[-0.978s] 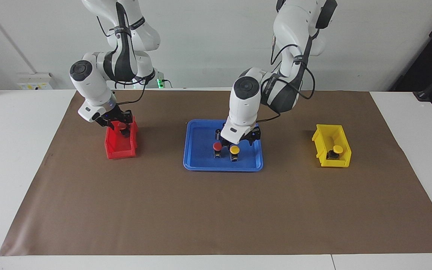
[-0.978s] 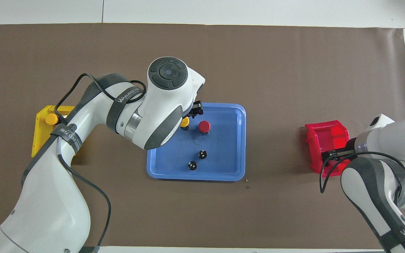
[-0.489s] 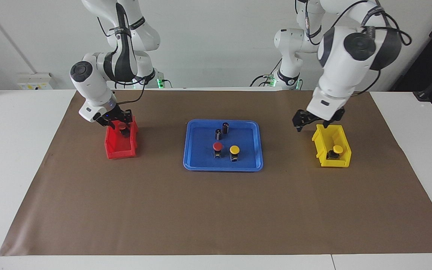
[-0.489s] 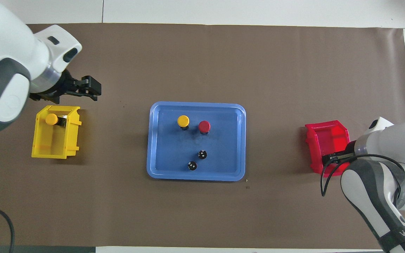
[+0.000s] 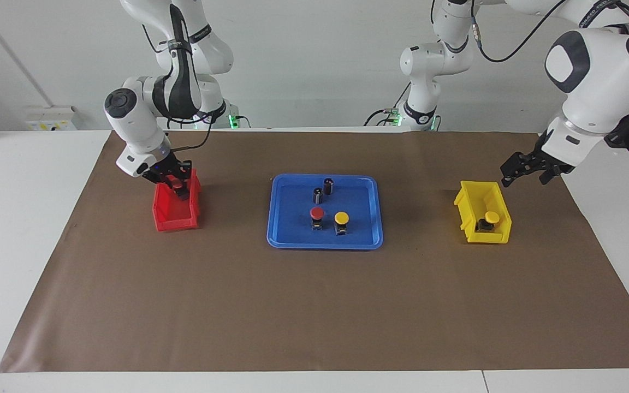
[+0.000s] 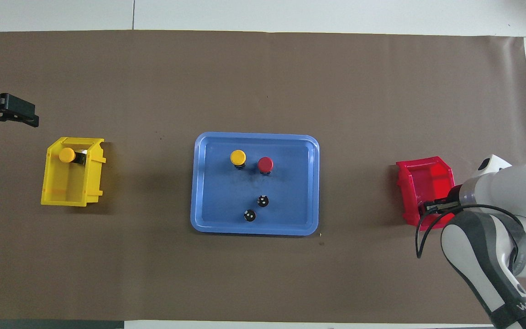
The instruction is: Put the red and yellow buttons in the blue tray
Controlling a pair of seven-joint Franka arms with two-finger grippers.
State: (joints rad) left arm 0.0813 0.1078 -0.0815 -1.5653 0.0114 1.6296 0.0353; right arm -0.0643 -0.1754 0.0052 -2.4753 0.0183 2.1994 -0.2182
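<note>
The blue tray (image 5: 287, 237) (image 6: 299, 183) lies mid-mat. In it stand a red button (image 5: 317, 213) (image 6: 265, 163) and a yellow button (image 5: 341, 218) (image 6: 238, 157), side by side. A second yellow button (image 5: 491, 217) (image 6: 67, 155) sits in the yellow bin (image 5: 470, 204) (image 6: 69, 189). My left gripper (image 5: 514, 173) (image 6: 23, 112) is open and empty, in the air over the mat beside the yellow bin, toward the left arm's end. My right gripper (image 5: 175, 183) is down in the red bin (image 5: 175, 218) (image 6: 420, 176). The second red button is hidden there.
Two dark capless cylinders (image 5: 318, 194) (image 6: 263, 200) stand in the tray, nearer to the robots than the buttons. A brown mat (image 5: 314, 305) covers the table between the bins and the tray.
My left gripper left the tray, with the yellow button standing beside the red one, and swung to the left arm's end beside the yellow bin. My right gripper has barely shifted in the red bin.
</note>
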